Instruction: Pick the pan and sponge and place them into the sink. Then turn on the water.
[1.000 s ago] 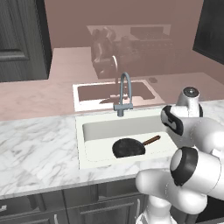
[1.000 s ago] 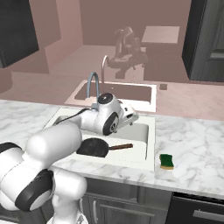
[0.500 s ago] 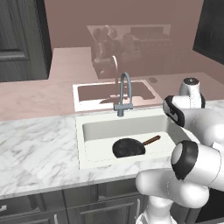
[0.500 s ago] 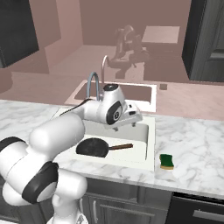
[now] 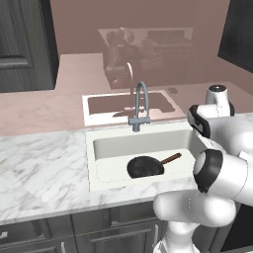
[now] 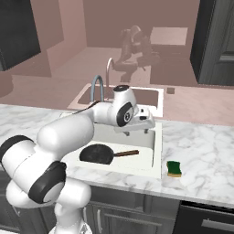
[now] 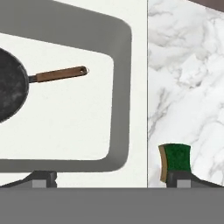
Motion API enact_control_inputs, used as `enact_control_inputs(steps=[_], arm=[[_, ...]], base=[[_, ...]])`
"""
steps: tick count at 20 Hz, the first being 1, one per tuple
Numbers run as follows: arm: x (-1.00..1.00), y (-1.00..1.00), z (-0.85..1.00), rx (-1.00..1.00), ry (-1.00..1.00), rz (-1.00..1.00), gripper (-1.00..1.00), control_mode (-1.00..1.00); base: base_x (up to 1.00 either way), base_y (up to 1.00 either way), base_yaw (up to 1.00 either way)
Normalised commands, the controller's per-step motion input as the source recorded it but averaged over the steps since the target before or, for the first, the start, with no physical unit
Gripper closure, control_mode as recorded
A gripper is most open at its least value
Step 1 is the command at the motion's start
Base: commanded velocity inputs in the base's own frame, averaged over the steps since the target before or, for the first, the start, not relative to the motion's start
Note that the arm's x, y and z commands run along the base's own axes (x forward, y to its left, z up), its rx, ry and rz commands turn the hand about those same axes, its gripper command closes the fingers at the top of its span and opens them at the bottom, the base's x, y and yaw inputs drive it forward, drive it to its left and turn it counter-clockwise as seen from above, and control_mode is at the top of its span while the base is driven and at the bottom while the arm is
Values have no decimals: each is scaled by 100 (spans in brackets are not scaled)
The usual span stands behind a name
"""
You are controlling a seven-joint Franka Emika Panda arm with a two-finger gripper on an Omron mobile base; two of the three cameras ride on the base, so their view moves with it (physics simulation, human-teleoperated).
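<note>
your pincer (image 6: 147, 124) hangs open over the sink's (image 6: 157, 151) right rim. the pan (image 6: 97, 153) lies in the basin; the sponge (image 6: 174, 168) sits on the tabletop (image 6: 201, 160).

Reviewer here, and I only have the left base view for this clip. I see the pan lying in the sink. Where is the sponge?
Observer: The sponge sits on the marble counter, to the right of the sink, apart from its rim.
Operator: Where is the tool?
Observer: The tool hangs above the sink's right end, with empty jaws.
Operator: Is water running?
Observer: No stream falls from the faucet.
</note>
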Motion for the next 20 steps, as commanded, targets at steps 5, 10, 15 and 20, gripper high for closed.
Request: enact_control_inputs(steps=[5, 10, 15, 20], arm=[[1, -34, -7, 1, 3, -12, -100, -100], [-2, -30, -9, 4, 0, -8, -100, -100], [0, -25, -2, 4, 0, -3, -100, -100], [0, -29, -3, 5, 0, 0, -100, -100]], base=[[0, 0, 0], [0, 0, 0], [0, 0, 0], [0, 0, 0]])
